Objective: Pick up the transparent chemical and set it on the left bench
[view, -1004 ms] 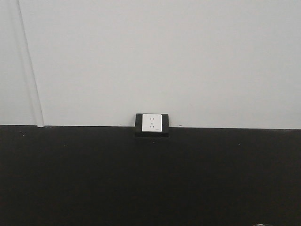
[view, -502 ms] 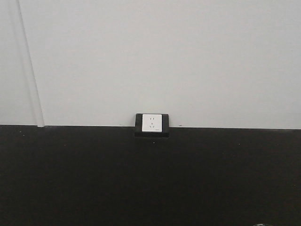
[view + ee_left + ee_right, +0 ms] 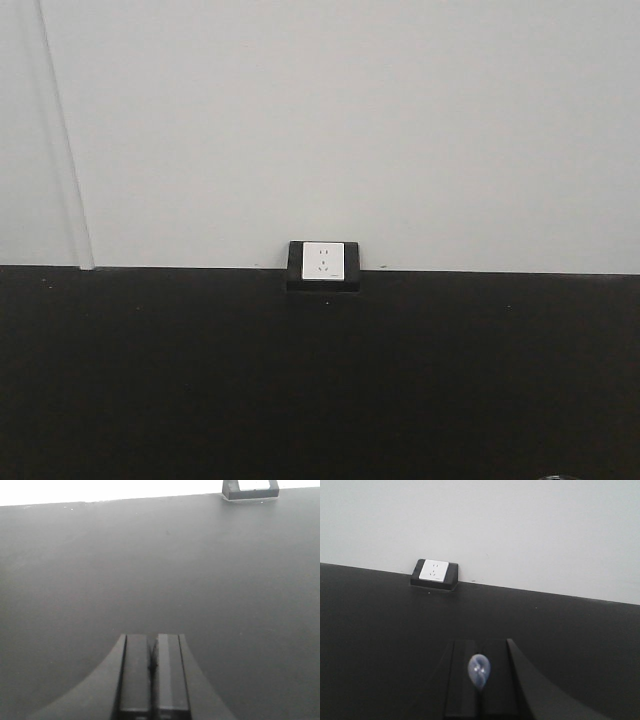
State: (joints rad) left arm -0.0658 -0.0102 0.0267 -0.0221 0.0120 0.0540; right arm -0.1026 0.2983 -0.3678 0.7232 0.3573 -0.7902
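Pale grey wall [image 3: 350, 120] fills the upper half of the front view. Below it the matte black bench [image 3: 200, 380] runs the full width. The left gripper [image 3: 153, 641] hangs over the bare benchtop with its two dark pads pressed together and nothing between them. The right gripper [image 3: 480, 646] also has its pads meeting. A pale bluish glint [image 3: 479, 672] sits over their seam, and I cannot tell what it is. A white outlet [image 3: 323, 261] in a black housing stands where bench meets wall. Of the clear beaker [image 3: 560, 477] only a thin curved sliver of rim shows, at the bottom edge of the front view, right of centre. Whether it rests on the bench is unclear.
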